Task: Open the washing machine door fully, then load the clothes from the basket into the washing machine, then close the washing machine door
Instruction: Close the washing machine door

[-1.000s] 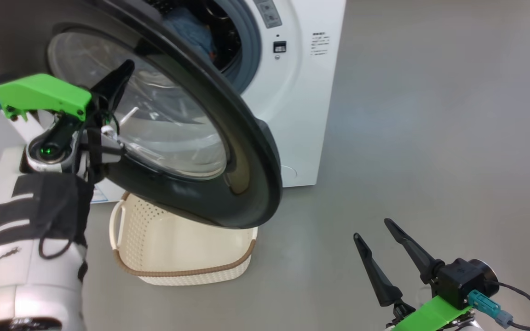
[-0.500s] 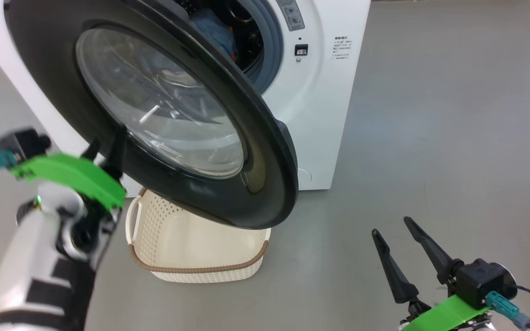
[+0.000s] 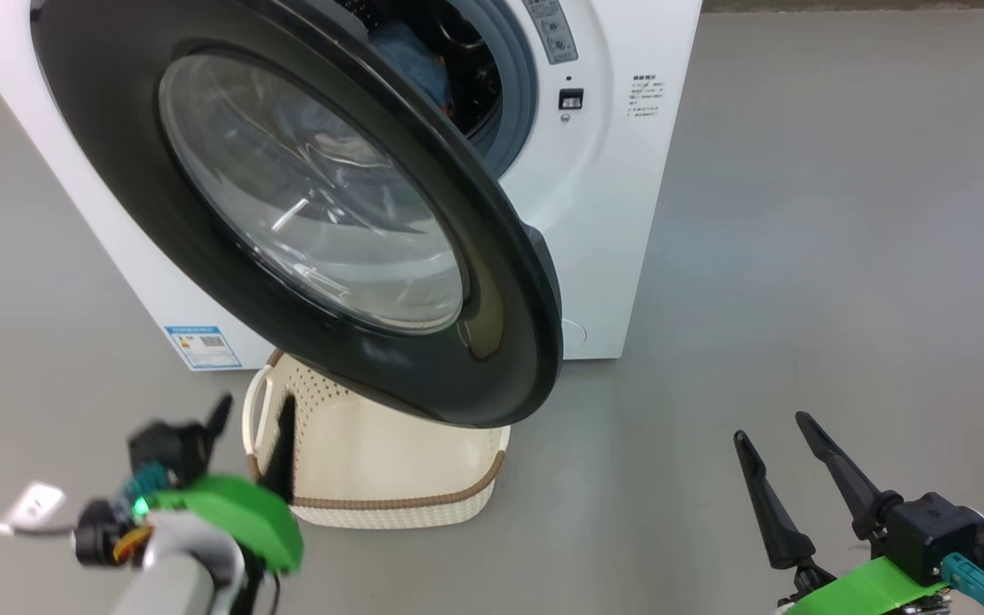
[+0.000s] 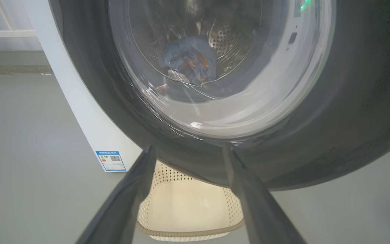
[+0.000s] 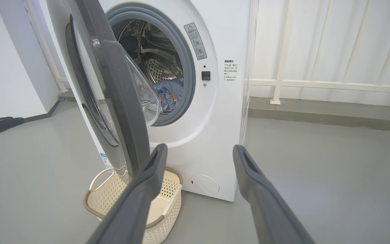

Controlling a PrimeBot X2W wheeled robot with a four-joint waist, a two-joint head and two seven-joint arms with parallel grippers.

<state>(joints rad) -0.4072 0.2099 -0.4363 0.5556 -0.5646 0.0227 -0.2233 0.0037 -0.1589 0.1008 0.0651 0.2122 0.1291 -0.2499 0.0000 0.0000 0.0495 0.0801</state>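
Head view: the left gripper (image 3: pixel 255 406) is found dropped away from the washing machine door (image 3: pixel 492 282), jaws wide and empty, low beside the basket (image 3: pixel 389 504). The right gripper (image 3: pixel 771 427) is held wide, well apart.

Left wrist view: the clothes (image 4: pixel 190 62) are seen through the glass, inside the drum (image 4: pixel 232 37).

Right wrist view: the door is left half-open and no clothes are seen in the basket, so closing is judged next.

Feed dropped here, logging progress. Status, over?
Both open, empty: left claw by basket, right claw off right. Blue clothes in drum, basket looks empty. Half-open washing machine door above basket, nothing seen blocking its swing.
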